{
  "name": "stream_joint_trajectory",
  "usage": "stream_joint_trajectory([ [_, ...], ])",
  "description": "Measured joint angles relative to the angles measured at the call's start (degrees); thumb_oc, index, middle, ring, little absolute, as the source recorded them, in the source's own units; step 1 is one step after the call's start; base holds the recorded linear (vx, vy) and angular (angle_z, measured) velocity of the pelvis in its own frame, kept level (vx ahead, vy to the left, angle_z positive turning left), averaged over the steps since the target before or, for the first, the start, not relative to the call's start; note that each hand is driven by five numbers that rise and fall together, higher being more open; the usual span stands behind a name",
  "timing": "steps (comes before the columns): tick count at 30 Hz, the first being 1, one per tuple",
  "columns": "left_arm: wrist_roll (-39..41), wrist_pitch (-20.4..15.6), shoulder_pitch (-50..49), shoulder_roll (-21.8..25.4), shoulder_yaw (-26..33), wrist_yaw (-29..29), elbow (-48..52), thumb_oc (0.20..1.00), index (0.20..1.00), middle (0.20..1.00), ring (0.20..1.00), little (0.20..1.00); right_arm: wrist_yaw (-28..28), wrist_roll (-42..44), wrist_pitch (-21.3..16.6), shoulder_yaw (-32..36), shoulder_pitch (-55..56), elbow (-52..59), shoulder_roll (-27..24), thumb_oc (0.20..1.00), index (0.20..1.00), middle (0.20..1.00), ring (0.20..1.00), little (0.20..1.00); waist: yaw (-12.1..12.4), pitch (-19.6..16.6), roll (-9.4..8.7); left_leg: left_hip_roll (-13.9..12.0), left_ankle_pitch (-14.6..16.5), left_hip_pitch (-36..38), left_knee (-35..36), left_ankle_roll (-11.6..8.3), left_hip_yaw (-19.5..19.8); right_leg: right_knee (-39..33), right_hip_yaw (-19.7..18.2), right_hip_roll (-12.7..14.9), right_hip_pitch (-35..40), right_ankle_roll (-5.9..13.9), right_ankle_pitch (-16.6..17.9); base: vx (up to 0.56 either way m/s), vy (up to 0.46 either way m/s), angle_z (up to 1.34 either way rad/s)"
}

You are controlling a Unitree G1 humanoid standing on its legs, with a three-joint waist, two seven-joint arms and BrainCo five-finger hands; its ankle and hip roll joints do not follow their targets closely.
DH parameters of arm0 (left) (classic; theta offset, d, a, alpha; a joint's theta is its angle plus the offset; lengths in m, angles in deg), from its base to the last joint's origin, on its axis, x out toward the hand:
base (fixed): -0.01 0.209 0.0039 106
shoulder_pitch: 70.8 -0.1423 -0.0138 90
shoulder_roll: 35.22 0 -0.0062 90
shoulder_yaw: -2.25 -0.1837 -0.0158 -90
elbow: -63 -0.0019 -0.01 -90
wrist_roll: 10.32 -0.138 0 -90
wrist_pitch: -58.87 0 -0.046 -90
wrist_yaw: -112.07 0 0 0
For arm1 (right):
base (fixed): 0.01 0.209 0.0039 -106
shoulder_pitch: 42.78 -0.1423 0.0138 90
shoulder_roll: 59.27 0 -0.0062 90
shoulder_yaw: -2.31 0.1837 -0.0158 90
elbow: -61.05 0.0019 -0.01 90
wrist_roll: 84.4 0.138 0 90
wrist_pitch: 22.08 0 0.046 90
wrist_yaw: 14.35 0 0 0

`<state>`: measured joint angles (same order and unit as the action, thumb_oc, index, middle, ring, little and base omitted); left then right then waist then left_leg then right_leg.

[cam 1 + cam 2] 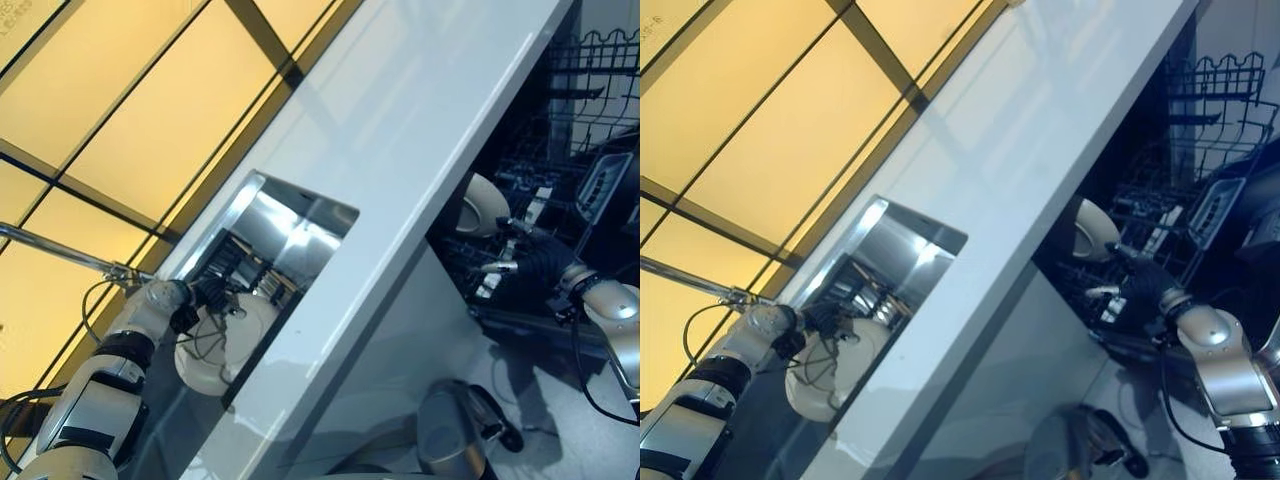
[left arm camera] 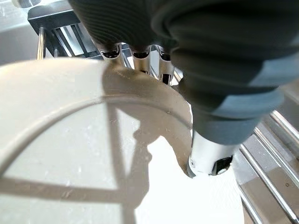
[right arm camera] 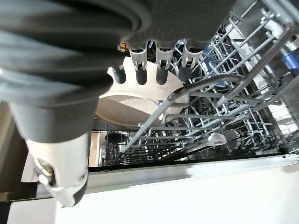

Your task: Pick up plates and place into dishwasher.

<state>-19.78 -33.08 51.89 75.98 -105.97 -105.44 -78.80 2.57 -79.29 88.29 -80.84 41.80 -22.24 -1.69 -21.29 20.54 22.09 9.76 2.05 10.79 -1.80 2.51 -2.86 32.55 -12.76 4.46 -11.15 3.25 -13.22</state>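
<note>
Plates: we see one cream plate (image 1: pixel 225 345) in the steel sink (image 1: pixel 290 225), pinched at its rim by our left hand (image 2: pixel 210 116); a second plate (image 3: pixel 135 100) stands in the dishwasher rack (image 3: pixel 219 107), our right hand (image 3: pixel 154 70) just above it, fingers straight.

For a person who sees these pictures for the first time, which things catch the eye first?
First the long white counter crossing the view, with a steel sink set into it. In the sink, the left hand grips a cream plate. Beside the counter, the right hand reaches toward a second plate in the dishwasher rack.
</note>
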Motion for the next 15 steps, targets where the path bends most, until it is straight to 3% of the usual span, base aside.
stream_joint_trajectory([
  [9,8.3,-1.2,-1.8,-0.4,3.2,-2.0,6.2,0.200,0.200,0.200,0.200,0.200,0.1,0.0,-2.2,2.5,2.9,0.0,0.5,1.000,1.000,1.000,1.000,1.000,0.4,-0.5,0.60,-0.4,-0.2,1.3,0.8,-0.22,1.6,-0.8,1.8,0.2,1.9,-0.23,-0.3,-0.03,-0.033,0.10],
  [15,13.1,-1.2,-4.0,-4.6,3.1,-4.5,12.2,0.200,0.200,0.200,0.200,0.200,0.2,0.1,-2.6,4.0,4.3,1.1,0.5,1.000,1.000,1.000,1.000,1.000,0.8,-0.7,0.86,-0.6,-0.3,2.7,1.1,-0.39,2.9,-1.2,2.7,0.4,3.6,-0.37,-0.6,-0.02,-0.041,0.08],
])
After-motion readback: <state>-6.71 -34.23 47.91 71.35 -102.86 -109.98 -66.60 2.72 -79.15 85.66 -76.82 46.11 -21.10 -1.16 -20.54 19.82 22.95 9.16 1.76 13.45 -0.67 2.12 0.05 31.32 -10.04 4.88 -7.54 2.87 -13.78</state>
